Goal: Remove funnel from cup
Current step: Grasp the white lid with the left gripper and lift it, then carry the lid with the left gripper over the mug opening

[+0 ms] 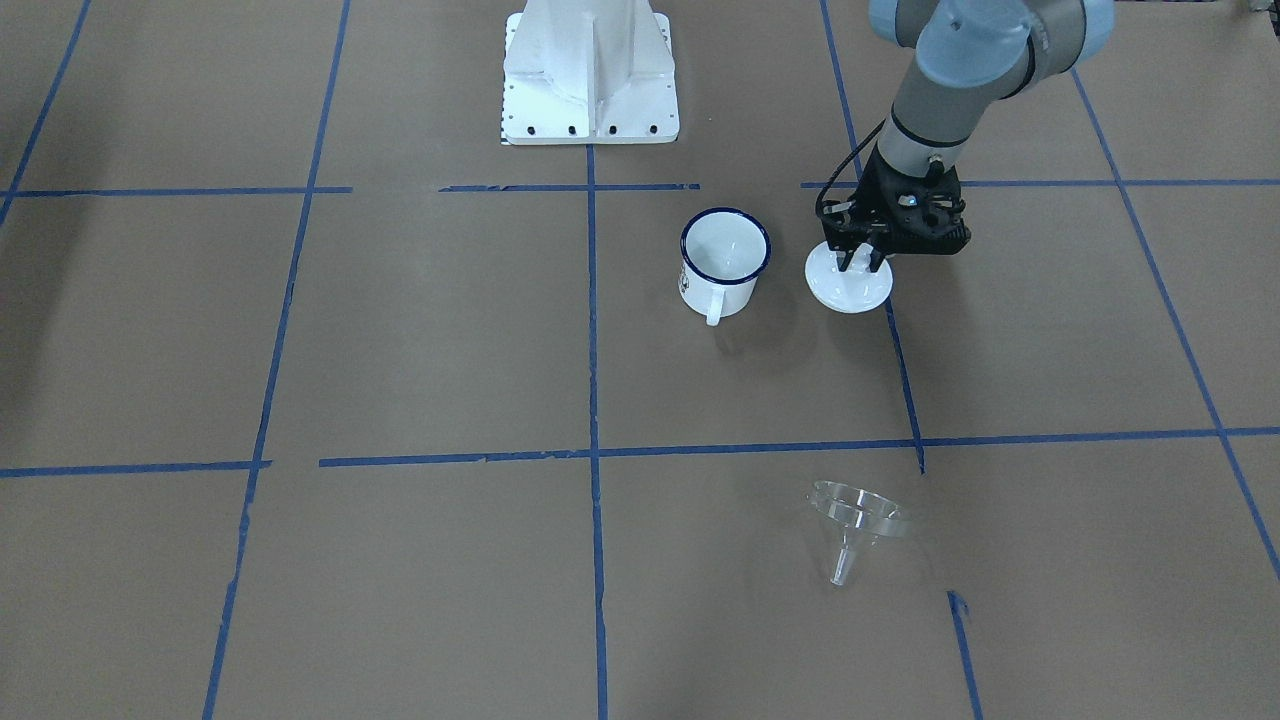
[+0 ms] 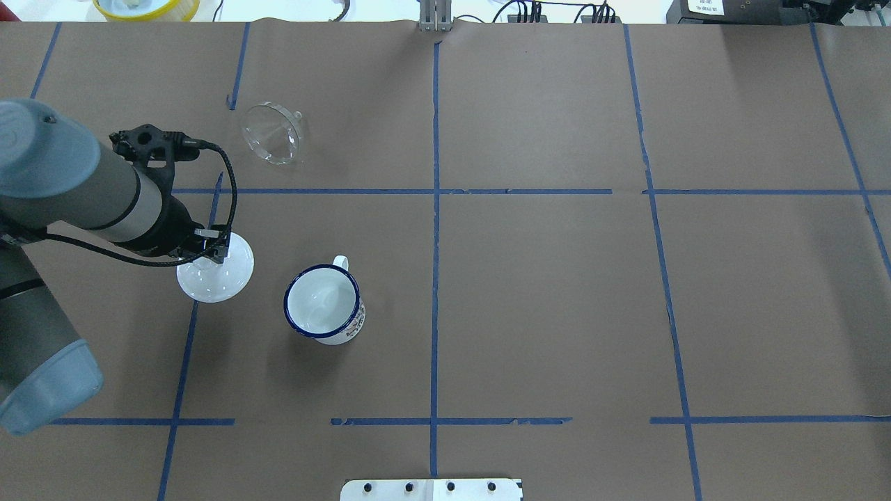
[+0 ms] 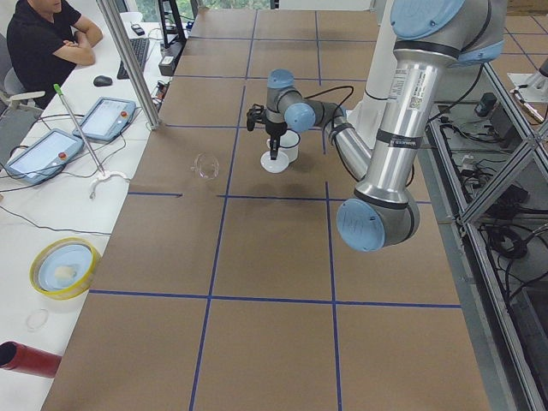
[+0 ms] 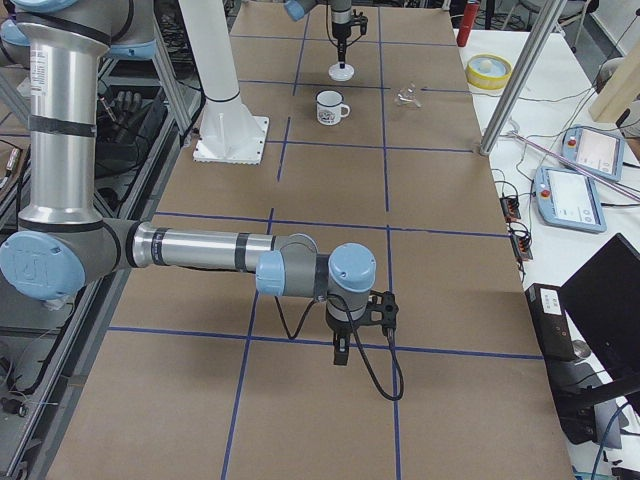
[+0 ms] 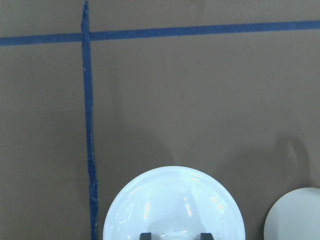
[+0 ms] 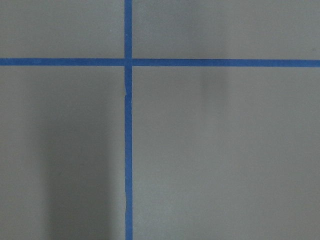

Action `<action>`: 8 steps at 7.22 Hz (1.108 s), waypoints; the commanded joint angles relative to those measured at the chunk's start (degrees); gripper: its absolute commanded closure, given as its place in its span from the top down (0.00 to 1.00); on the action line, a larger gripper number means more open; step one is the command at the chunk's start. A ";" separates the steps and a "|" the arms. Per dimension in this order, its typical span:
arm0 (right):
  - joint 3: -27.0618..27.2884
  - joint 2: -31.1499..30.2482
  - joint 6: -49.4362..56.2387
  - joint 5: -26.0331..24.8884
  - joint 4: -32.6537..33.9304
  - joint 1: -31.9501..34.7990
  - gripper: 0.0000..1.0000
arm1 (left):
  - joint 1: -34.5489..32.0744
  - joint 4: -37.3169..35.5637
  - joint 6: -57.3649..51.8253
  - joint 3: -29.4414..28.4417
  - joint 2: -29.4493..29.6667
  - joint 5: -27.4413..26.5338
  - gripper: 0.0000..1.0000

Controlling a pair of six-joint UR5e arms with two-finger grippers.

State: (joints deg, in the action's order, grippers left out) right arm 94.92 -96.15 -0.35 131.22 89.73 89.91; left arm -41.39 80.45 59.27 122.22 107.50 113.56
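The clear funnel point(image 1: 858, 525) lies on its side on the brown paper, out of the cup and well apart from it; it also shows in the overhead view point(image 2: 273, 132). The white cup point(image 1: 724, 262) with a dark blue rim stands upright and empty point(image 2: 324, 305). My left gripper point(image 1: 862, 265) is beside the cup, holding a white domed lid point(image 1: 850, 290) up off the table. Its fingers sit on either side of the lid's knob and look shut on it point(image 5: 175, 235). My right gripper point(image 4: 341, 358) hangs far from both over bare table; I cannot tell its state.
The robot's white base plate point(image 1: 590, 75) stands behind the cup. Blue tape lines cross the brown paper. A yellow-rimmed dish point(image 3: 64, 267) and tablets lie on the side bench, where a person point(image 3: 47, 38) sits.
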 commanded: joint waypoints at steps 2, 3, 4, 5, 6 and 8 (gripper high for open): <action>0.00 0.00 0.00 0.00 0.00 0.00 1.00 | 0.68 -13.66 13.61 2.42 11.23 1.93 0.00; 0.00 0.00 0.00 0.00 0.00 0.00 1.00 | 4.52 -10.26 18.64 -0.29 12.28 1.41 0.00; 0.00 0.00 0.00 0.00 0.00 0.00 1.00 | 5.25 -5.61 20.52 -4.05 13.07 1.14 0.00; 0.00 0.00 0.00 0.00 0.00 0.00 1.00 | 7.26 -4.09 22.71 -5.22 13.17 -1.47 0.00; 0.00 0.00 0.00 0.00 0.00 0.00 1.00 | 8.33 -4.07 22.91 -5.58 13.61 -2.63 0.00; 0.00 0.00 0.00 0.00 0.00 0.00 1.00 | 8.51 -4.07 22.91 -6.20 13.61 -2.82 0.00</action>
State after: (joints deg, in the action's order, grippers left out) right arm 94.92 -96.15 -0.35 131.22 89.74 89.91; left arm -33.17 76.25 82.01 116.48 121.04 111.06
